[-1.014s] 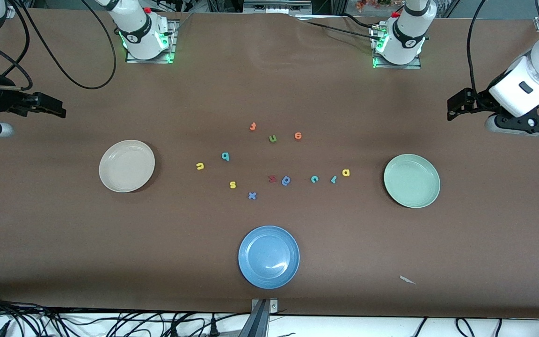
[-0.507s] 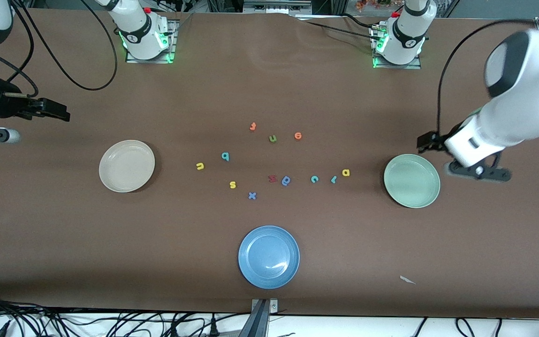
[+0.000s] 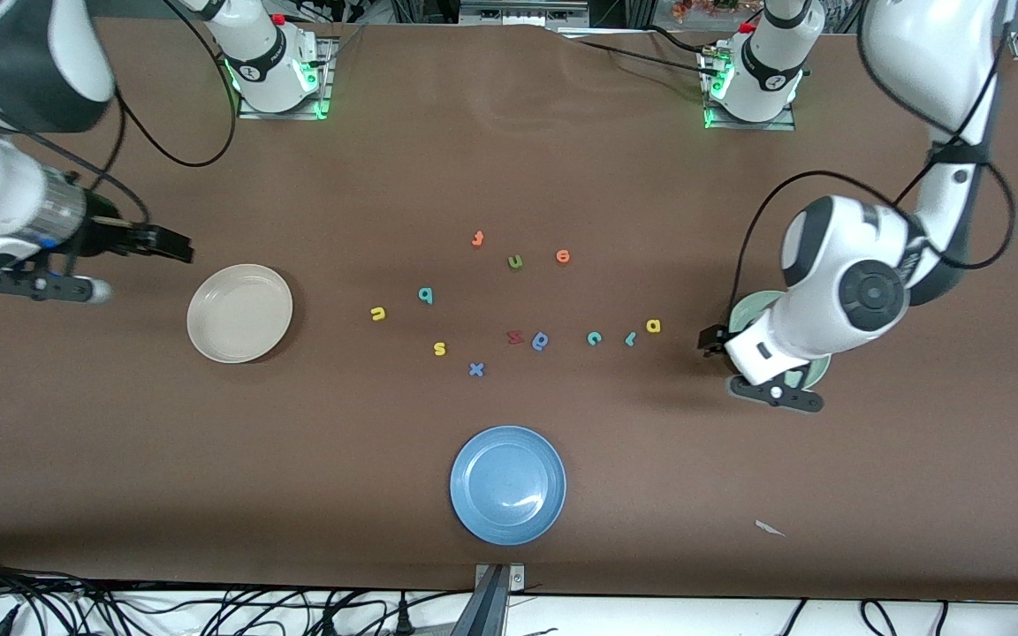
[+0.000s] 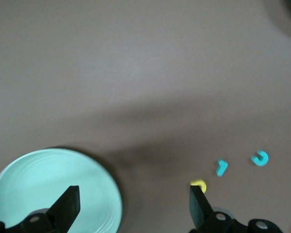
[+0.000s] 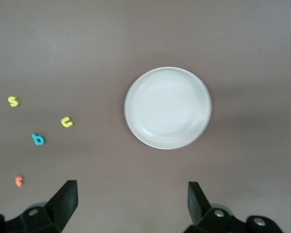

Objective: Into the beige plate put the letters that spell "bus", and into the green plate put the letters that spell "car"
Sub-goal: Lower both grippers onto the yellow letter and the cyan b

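Left hand: we see it over the counter at the green plate's edge, on the side toward the letters; in the left wrist view its two fingers stand wide apart with nothing between them, touching nothing.
Right hand: we see it over the counter just beside the beige plate, toward the right arm's end; its fingers are spread wide and hold nothing.
Beige plate: it sits empty toward the right arm's end of the counter.
Green plate: it sits toward the left arm's end, mostly covered in the front view by the left arm; we see no letters in the part shown in the left wrist view.
Letters for "bus": the teal b, yellow u and yellow s lie on the counter between the beige plate and the middle.
Letters for "car": the teal c, teal r and yellow a lie in a row, the a nearest the green plate.
Other letters: we count an olive-green u, two orange letters, a red letter, a darker blue b-shaped letter and a blue x.
Blue plate: empty, nearest the front camera.
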Controlling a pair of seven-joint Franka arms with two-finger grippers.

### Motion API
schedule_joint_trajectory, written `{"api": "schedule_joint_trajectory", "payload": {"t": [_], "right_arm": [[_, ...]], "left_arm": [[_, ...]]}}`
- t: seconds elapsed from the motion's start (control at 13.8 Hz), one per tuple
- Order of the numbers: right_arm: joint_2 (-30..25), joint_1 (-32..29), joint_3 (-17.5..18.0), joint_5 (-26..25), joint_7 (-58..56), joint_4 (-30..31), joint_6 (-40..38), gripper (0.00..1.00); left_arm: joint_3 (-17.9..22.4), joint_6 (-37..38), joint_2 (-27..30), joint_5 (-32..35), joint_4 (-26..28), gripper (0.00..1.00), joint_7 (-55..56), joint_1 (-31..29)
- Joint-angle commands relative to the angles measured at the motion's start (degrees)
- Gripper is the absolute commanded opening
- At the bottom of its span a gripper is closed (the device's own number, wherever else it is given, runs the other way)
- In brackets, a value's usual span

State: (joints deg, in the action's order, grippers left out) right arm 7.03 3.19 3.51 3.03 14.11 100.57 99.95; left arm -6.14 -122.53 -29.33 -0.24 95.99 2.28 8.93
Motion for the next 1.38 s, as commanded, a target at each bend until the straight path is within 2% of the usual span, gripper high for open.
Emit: {"api": "schedule_joint_trajectory", "payload": {"t": [0.0, 0.22, 0.43, 0.58, 0.72, 0.8, 0.87, 1.09, 1.3], "right_arm": [[-0.70, 0.24, 4.56, 0.57, 6.96, 8.03, 10.49, 1.00], [2.89, 1.46, 7.64, 0.48, 12.14, 11.65, 18.94, 1.00], [5.27, 6.90, 7.74, 0.31, 20.49, 15.17, 27.38, 1.00], [7.72, 10.68, 7.74, -0.22, 24.45, 15.79, 30.65, 1.00], [10.27, 13.41, 7.74, -0.84, 25.87, 15.71, 33.19, 1.00], [11.68, 14.21, 7.65, -1.01, 25.96, 15.79, 34.60, 1.00], [12.82, 15.61, 7.57, -1.36, 26.40, 16.14, 36.27, 1.00], [16.25, 17.29, 7.48, -5.83, 32.62, 17.11, 42.34, 1.00], [19.94, 19.22, 7.48, -8.13, 34.31, 17.02, 46.20, 1.00]], "left_arm": [[0.25, -8.39, 0.59, 1.21, 8.30, 0.97, 4.83, 4.15], [0.43, -9.39, -0.90, 1.21, 10.88, 0.95, 5.28, 7.85], [0.43, -13.24, -3.45, 1.21, 12.37, 0.87, 5.46, 8.38], [0.43, -13.43, -4.42, 1.38, 12.72, 0.69, 5.37, 8.56], [0.43, -13.87, -5.56, 1.91, 12.73, 0.65, 5.46, 8.47], [0.34, -14.22, -5.74, 2.00, 12.73, 0.59, 5.54, 8.56], [0.34, -14.22, -5.65, 2.00, 12.73, 0.50, 5.55, 8.56], [0.34, -14.22, -5.57, 2.00, 13.07, 0.15, 5.72, 8.74], [0.34, -13.61, -5.13, 2.00, 12.90, 0.10, 6.77, 8.83]]}}
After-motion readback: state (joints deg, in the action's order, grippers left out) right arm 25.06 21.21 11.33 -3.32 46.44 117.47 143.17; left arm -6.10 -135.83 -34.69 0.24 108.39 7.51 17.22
